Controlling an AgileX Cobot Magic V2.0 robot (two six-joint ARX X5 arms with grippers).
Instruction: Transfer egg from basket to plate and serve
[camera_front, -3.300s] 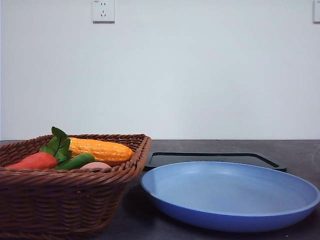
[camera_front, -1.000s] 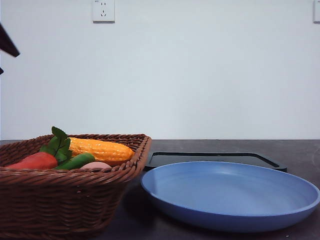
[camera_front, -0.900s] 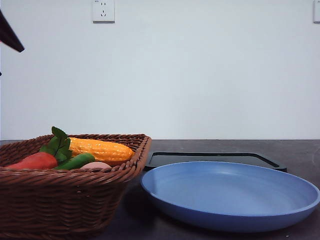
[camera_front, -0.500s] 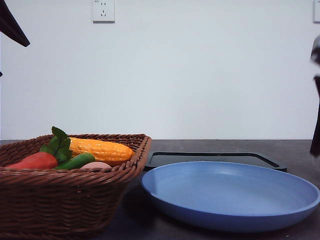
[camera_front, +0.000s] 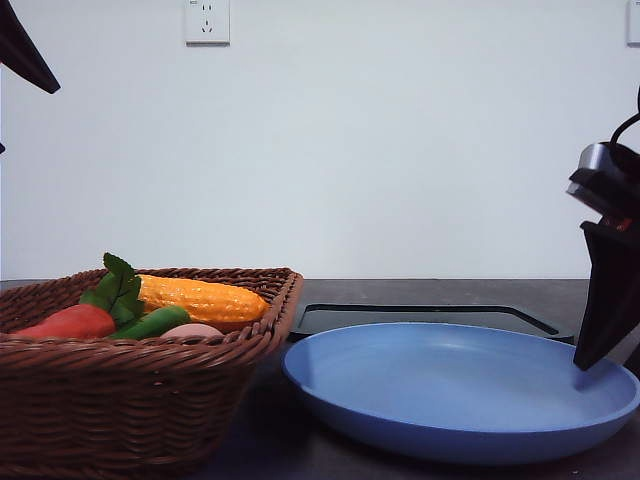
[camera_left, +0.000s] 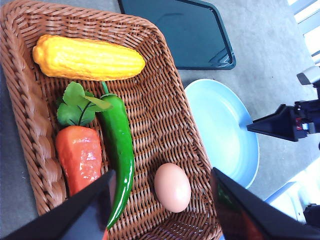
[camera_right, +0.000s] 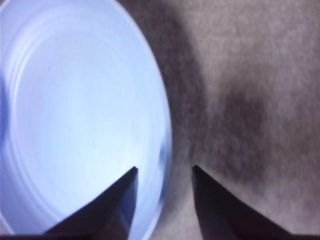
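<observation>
Left jaws (camera_left: 162, 200) spread wide, poised above the egg (camera_left: 172, 187) | right jaws (camera_right: 164, 190) parted, straddling the plate (camera_right: 75, 115) rim, gripping nothing | egg lay in the basket (camera_left: 165, 115) beside the green pepper (camera_left: 119, 150), carrot (camera_left: 78, 156) and corn (camera_left: 87, 57) alongside | plate on the tabletop (camera_right: 250, 100), black tray (camera_front: 430, 318) behind.

A lab-like test bench: bare white wall (camera_front: 400, 150), wall socket (camera_front: 207, 22), grey tabletop (camera_front: 420, 292)

Bright, even light, soft dark shadow under the plate (camera_front: 460, 395), white glare on the plate up close, right wrist view blurry, front view sharp
</observation>
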